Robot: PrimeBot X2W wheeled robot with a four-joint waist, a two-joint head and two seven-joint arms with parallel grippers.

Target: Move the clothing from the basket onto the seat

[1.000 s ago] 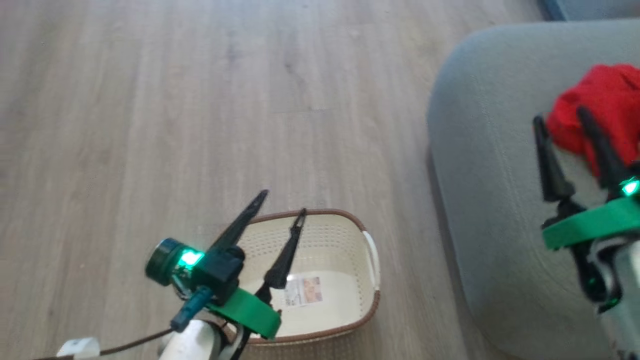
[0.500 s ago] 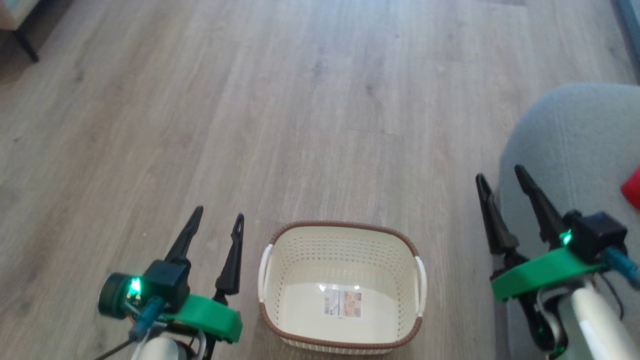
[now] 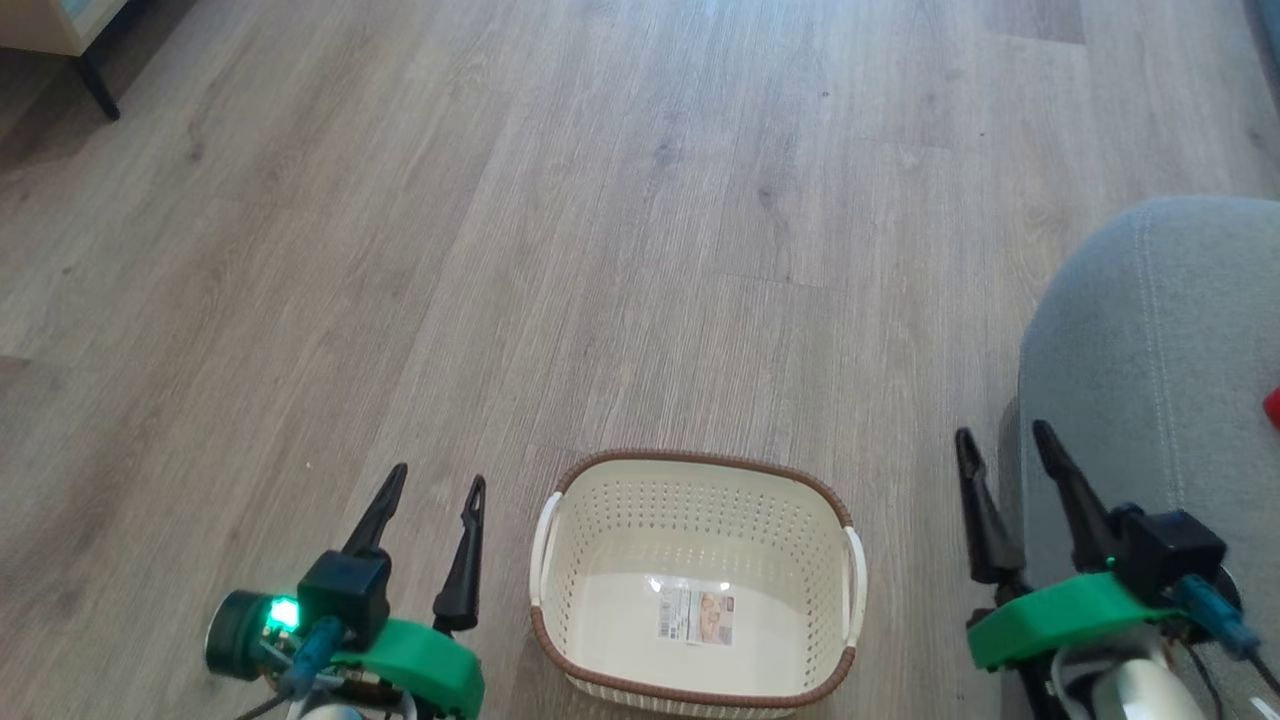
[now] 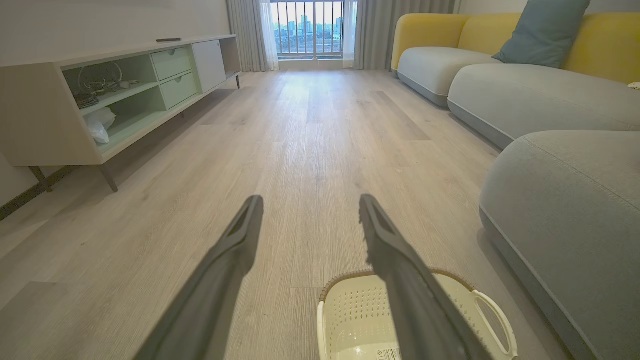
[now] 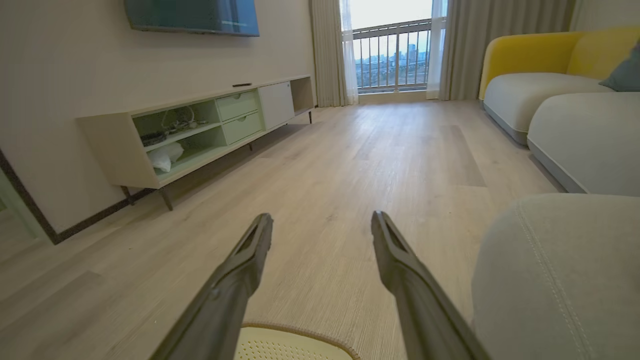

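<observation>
**Posture of grippers beside an empty basket**

Find the basket (image 3: 700,456) at lower centre of the head view, upright on the floor (image 3: 600,250), bare inside except for a label (image 3: 697,615) on its bottom. Find the left gripper (image 3: 439,475) at lower left, just beside the basket but apart from it, jaws spread wide with nothing between them. Find the right gripper (image 3: 1001,431) at lower right, between basket and seat (image 3: 1150,330), jaws likewise spread wide and holding nothing. Note both aimed up the frame over bare floor, not down into the basket: probably a neutral parked posture, with no garment left there to pick. Look for the clothing (image 3: 1273,408) at the right edge: one red sliver lying on the seat, the remainder cut off by the frame. Number of garments there: cannot tell. Judge the task as not yet finished.
</observation>
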